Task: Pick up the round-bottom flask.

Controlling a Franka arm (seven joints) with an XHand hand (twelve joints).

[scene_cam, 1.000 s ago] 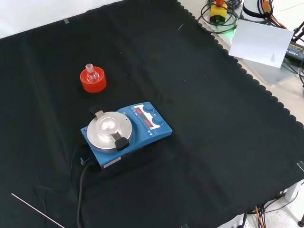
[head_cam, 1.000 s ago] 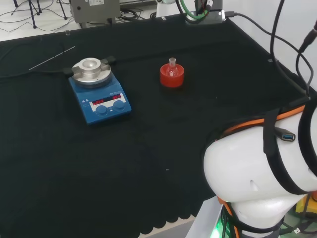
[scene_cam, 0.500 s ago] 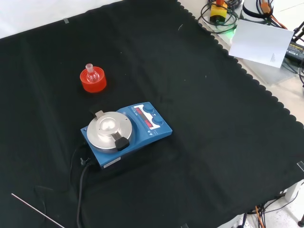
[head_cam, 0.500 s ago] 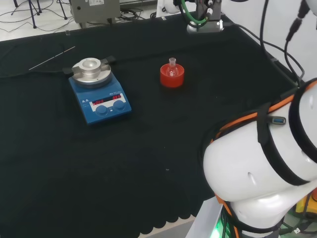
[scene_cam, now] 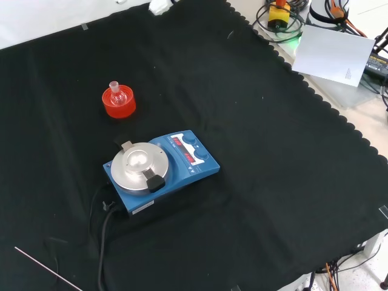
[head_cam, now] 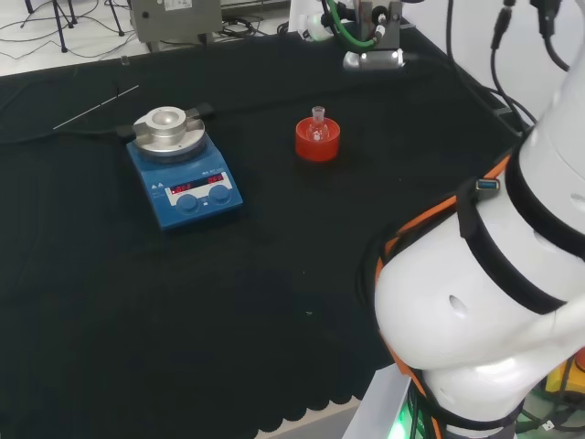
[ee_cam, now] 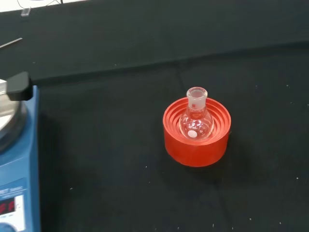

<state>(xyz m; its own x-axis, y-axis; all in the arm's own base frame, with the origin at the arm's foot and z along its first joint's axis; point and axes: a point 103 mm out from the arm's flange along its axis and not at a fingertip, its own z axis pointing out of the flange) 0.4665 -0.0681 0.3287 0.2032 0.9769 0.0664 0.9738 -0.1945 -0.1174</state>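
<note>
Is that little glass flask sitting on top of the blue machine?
No, the round-bottom flask sits upright in a red ribbed stand on the cloth, apart from the blue hotplate.

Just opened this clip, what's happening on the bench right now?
Nothing is held yet. A small clear round-bottom flask sits upright, neck up, in a red ribbed stand on the black cloth. In the front view a blue stirrer plate with a round metal top stands nearer the camera than the flask, apart from it, and a thin rod lies near the cloth's lower left. The wrist camera looks at the flask from a distance, so the arm seems to be lining up an approach.
</note>
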